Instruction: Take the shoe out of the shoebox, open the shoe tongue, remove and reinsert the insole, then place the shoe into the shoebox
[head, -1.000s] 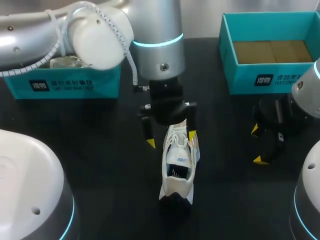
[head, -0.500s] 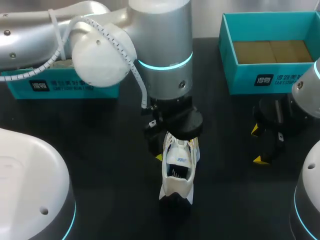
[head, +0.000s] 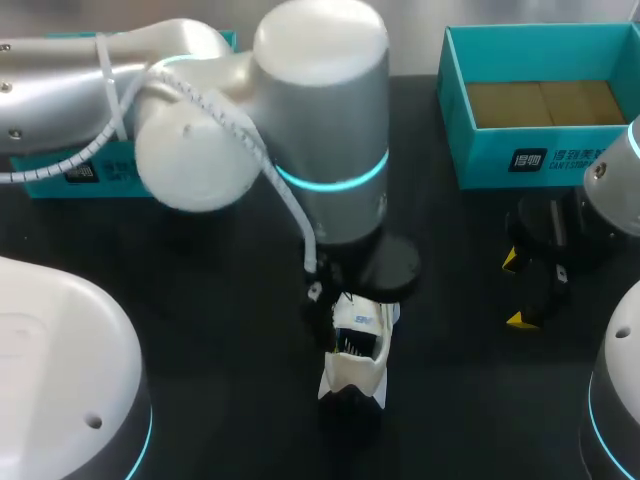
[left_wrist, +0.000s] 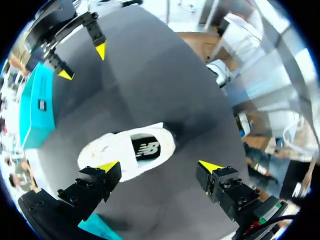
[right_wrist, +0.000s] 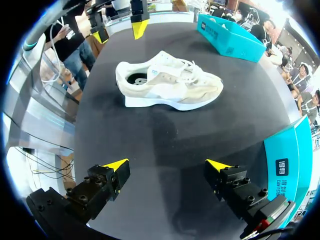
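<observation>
My left arm (head: 320, 130) reaches across the black table (head: 200, 310), and the teal shoebox (head: 500, 160) sits at the far right. The white shoe (head: 355, 350) stands on the table, well apart from the box. The left gripper (left_wrist: 160, 166) hangs spread wide over the shoe, and the right gripper (right_wrist: 166, 164) is spread too, gripping nothing.

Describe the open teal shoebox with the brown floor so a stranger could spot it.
On the black table, look to the far corner on the robot's right side, beyond the right gripper. The open teal cardboard shoebox sits there. Unlike the other teal box at far left, half hidden behind the left arm, it shows a bare brown floor.
</observation>
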